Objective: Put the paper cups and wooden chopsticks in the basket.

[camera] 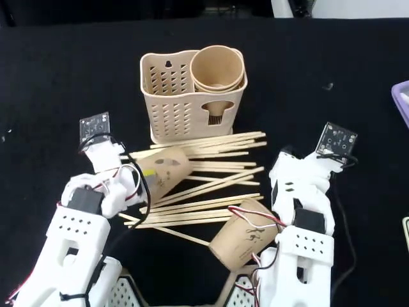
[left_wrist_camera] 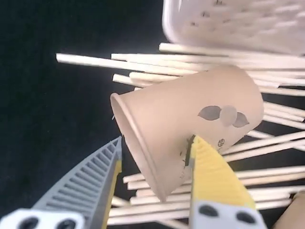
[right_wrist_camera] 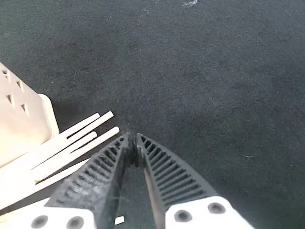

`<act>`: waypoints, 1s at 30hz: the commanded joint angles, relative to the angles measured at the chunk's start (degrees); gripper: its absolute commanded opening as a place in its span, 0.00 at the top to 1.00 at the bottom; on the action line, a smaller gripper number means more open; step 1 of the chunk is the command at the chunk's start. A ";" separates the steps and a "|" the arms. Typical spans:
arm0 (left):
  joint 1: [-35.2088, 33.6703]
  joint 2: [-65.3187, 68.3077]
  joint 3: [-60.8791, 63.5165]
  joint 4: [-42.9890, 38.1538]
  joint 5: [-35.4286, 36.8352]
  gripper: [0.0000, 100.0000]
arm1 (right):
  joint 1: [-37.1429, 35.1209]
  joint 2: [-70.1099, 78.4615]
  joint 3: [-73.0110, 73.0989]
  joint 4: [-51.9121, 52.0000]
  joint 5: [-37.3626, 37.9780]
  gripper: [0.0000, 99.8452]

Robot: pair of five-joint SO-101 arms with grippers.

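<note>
A beige perforated basket (camera: 182,109) stands at the back centre, with paper cups (camera: 217,67) stacked in its right compartment. Wooden chopsticks (camera: 211,185) lie spread in front of it. My left gripper (camera: 142,180) is part open at a paper cup (camera: 165,171) lying on its side over the chopsticks. In the left wrist view this cup (left_wrist_camera: 190,124) sits between the grey finger (left_wrist_camera: 90,186) and the yellow finger (left_wrist_camera: 214,181). Another cup (camera: 245,242) lies on its side beside the right arm. My right gripper (right_wrist_camera: 132,141) is shut and empty, just past the chopstick ends (right_wrist_camera: 76,138), near the basket corner (right_wrist_camera: 16,119).
The table is covered in black cloth (camera: 57,77). A purple object (camera: 402,99) sits at the right edge. Open room lies left and right of the basket.
</note>
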 commanded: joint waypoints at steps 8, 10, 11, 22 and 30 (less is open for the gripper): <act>0.40 0.53 3.30 2.11 3.25 0.78 | 0.53 -0.92 -0.22 -1.23 -0.35 0.99; 0.40 0.53 2.33 4.57 3.16 0.78 | 0.53 -0.92 -0.22 -1.23 -0.35 0.99; 0.31 0.53 2.33 5.01 3.08 0.78 | 0.53 -0.92 -0.22 -1.23 -0.35 0.99; 0.31 0.53 2.24 3.08 -6.42 0.97 | 0.53 -0.92 -0.31 -1.23 -0.35 0.99; 0.31 0.53 1.98 4.22 -6.68 0.97 | 0.53 -0.92 -0.22 -1.23 -0.35 0.99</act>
